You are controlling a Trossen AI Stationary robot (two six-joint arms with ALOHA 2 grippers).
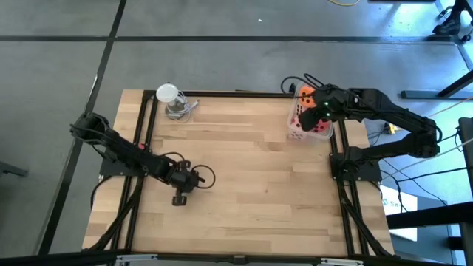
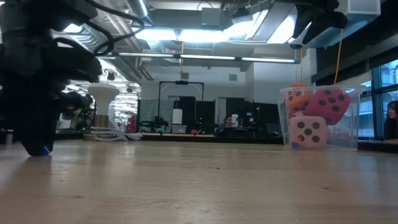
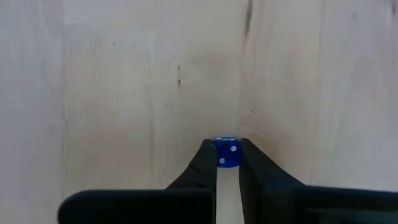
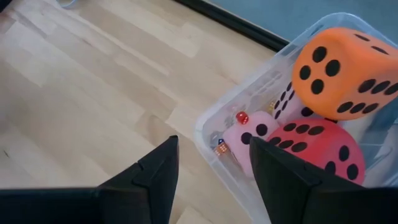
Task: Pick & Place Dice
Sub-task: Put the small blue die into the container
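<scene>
The left gripper has its jaws clamped on a small blue die resting on the worktop. The right gripper hangs with jaws apart above the clear bin holding the foam dice. Pick looks made; lift and carry remain, across open worktop.
</scene>
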